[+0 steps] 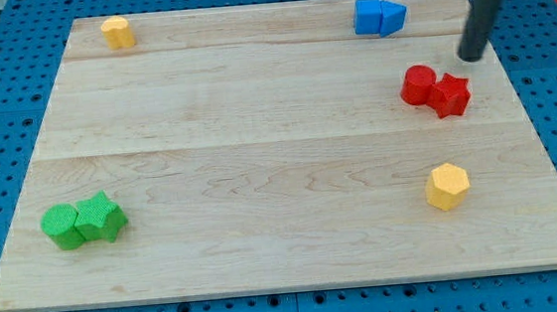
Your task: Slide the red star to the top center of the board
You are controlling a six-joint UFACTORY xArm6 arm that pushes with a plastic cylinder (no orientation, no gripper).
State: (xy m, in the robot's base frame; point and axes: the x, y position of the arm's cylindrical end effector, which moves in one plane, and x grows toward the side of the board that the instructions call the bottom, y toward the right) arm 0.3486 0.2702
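Note:
The red star (450, 95) lies near the view's right edge of the wooden board (259, 158), touching a red round block (417, 85) on its left. My tip (471, 58) stands just above and to the right of the red star, a short gap away from it. The rod rises from there to the view's top right corner.
Two blue blocks (379, 16) sit together at the view's top right. A yellow block (117, 32) is at the top left, a yellow hexagon (448, 185) at the lower right. Two green blocks (85, 222) touch at the lower left.

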